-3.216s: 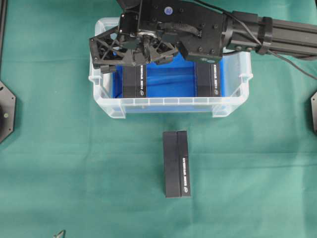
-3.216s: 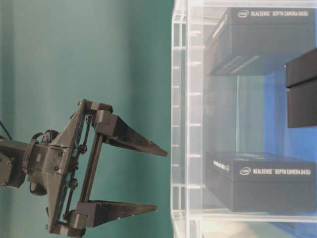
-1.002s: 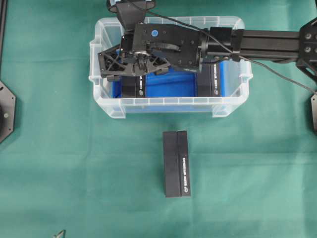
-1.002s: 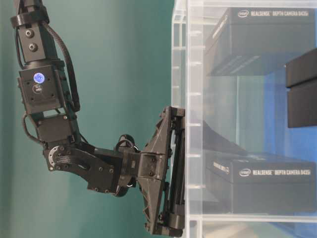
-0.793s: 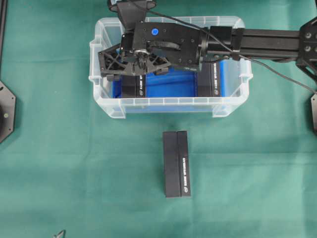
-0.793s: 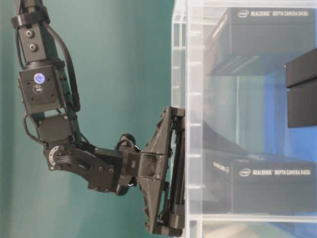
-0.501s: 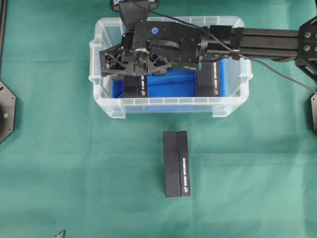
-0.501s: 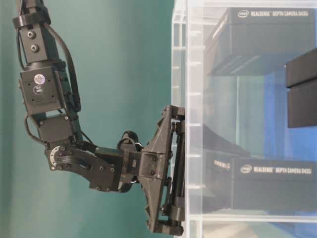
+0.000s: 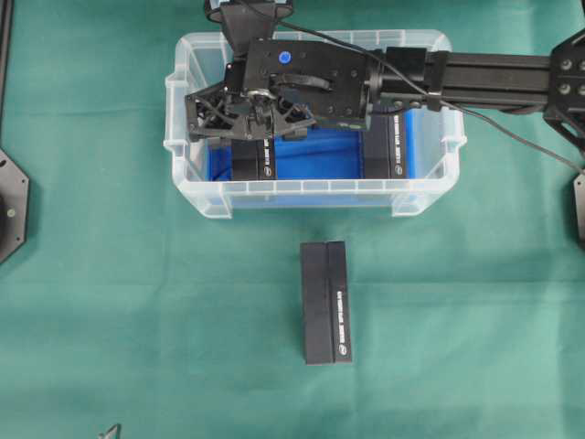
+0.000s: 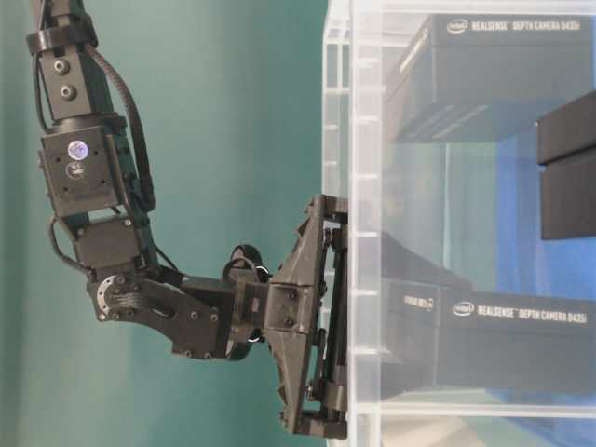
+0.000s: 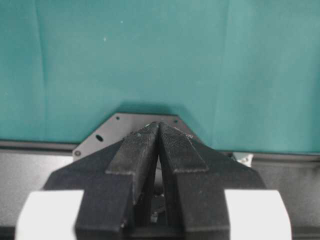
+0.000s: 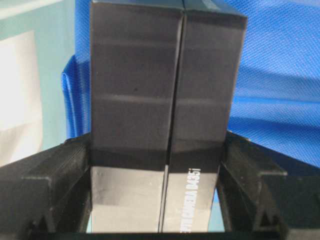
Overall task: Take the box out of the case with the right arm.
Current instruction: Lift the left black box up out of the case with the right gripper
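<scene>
The clear case with a blue bottom stands at the top of the overhead view. A black box stands at its left end and a second black box at its right end. My right gripper reaches down into the case over the left box. In the right wrist view its fingers press on both sides of that box. Through the case wall the held box shows low. My left gripper is shut on nothing, above green cloth.
A third black box lies on the green cloth in front of the case. The right arm's black link stretches in from the right edge over the case's right rim. Dark mounting plates sit at the left and right edges.
The right gripper's jaws have closed in onto the left box's sides. The gripper has come down far into the case, and the box has shifted slightly.
</scene>
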You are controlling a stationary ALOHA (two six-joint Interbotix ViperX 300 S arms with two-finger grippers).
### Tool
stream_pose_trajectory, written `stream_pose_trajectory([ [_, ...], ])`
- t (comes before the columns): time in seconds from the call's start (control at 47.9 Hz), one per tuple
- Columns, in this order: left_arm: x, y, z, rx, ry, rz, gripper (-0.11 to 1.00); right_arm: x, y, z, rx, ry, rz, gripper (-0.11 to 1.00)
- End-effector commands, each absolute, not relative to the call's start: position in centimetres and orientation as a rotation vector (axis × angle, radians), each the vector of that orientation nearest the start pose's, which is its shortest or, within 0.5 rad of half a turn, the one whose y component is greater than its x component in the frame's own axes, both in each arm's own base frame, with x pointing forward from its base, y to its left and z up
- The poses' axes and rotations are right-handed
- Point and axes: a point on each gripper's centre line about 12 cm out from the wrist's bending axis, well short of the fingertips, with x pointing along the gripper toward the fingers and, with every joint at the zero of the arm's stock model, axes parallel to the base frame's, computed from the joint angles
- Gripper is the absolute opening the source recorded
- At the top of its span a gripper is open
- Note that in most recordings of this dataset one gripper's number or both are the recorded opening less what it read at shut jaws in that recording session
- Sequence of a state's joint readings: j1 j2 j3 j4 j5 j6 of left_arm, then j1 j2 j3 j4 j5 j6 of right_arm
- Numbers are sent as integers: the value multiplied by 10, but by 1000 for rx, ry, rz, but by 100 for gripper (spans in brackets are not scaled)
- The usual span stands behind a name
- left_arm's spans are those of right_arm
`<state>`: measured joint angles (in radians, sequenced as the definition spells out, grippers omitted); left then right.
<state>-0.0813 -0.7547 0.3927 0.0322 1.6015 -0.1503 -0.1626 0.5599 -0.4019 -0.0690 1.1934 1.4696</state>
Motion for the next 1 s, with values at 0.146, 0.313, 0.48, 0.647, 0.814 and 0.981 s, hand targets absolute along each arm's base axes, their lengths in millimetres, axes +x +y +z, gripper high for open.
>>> stream_pose_trajectory([
  [0.146,157,-9,389,-61,1208,48,0,527,-91,213,1268,933,-1095,69],
  [0.313,155,-9,390,-61,1204,47,0,523,-91,240,1266,928,-1103,68],
  [0.48,154,-9,391,-61,1196,48,0,520,-93,275,1261,894,-1101,68],
  [0.647,152,-9,391,-62,1191,46,0,517,-93,305,1260,880,-1109,68],
  [0.814,151,-9,392,-62,1187,46,0,511,-92,335,1259,863,-1111,68],
  [0.981,151,-9,392,-62,1187,46,0,503,-91,361,1259,841,-1117,68],
])
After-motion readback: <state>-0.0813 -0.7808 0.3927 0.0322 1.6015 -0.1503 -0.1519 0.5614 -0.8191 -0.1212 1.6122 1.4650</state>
